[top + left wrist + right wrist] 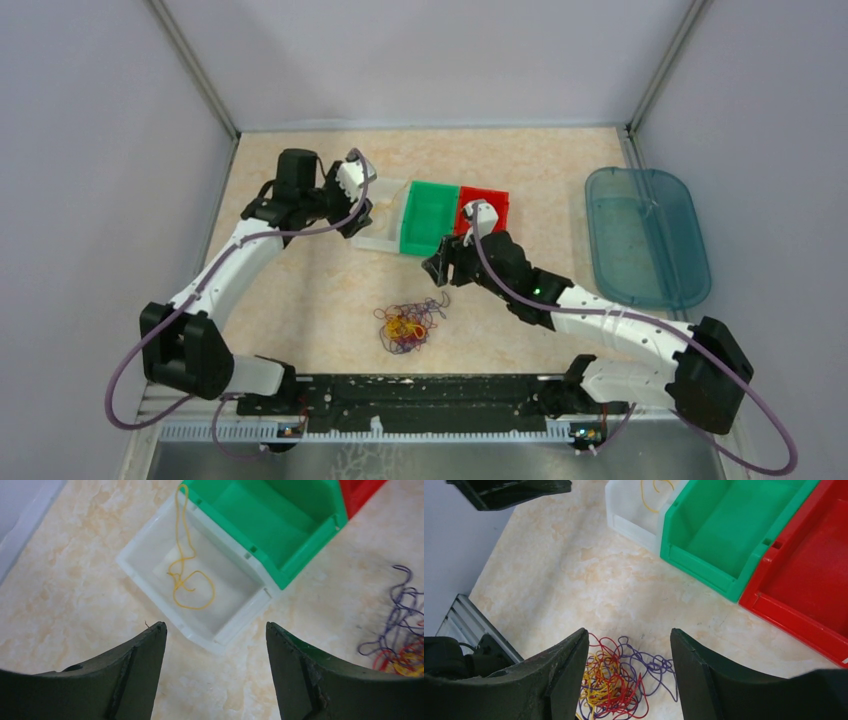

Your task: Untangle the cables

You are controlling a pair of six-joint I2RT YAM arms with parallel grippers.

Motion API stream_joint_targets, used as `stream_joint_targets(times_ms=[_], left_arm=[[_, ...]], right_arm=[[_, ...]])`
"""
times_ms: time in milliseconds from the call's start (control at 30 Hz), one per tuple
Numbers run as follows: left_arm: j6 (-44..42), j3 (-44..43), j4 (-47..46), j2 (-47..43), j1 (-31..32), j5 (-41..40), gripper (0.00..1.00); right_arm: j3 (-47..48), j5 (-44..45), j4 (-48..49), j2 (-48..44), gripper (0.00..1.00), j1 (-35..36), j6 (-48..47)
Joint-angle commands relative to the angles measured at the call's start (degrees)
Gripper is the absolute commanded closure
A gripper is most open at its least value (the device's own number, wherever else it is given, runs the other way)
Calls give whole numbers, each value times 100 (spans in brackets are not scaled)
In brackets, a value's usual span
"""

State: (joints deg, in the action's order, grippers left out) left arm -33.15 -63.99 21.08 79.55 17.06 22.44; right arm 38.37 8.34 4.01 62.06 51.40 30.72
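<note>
Cables (408,327) look light, limp, snag-prone: best pinch one stray purple loop (654,663) at tangle edge; left gripper (215,630), right gripper (629,635) fingers spread, empty

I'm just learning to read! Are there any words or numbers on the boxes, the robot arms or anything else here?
No text can be read in any view.
White bin, green bin, red bin: plain, no labels.
Teal tray: plain.
Tangled cables: no tags.
Robot arms: no readable marking.
Black rail at the near edge: only pale specks, too small to read.
</note>
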Motion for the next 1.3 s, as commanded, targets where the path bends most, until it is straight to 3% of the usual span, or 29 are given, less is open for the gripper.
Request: stream_joint_targets(times_ms=[0, 67, 267, 533, 867, 1267], left_arm=[[-464, -350, 1375, -123, 39, 1233, 21], [-744, -325, 1953, -243, 106, 1856, 20], [-780, 560, 2039, -815, 730, 2296, 23], [-957, 1114, 2056, -959, 2087, 1687, 32], [-1062, 936, 1679, -738, 3383, 1546, 45], [-1845, 570, 1795, 37, 3629, 1167, 46]], right_arm=[[508, -436, 8, 323, 40, -74, -39], [526, -633, -66, 446, 43, -77, -19], [136, -885, 7, 170, 46, -75, 186], [-92, -960, -345, -90, 51, -76, 259], [-329, -458, -736, -579, 52, -140, 415], [-568, -536, -860, -1185, 51, -420, 453]])
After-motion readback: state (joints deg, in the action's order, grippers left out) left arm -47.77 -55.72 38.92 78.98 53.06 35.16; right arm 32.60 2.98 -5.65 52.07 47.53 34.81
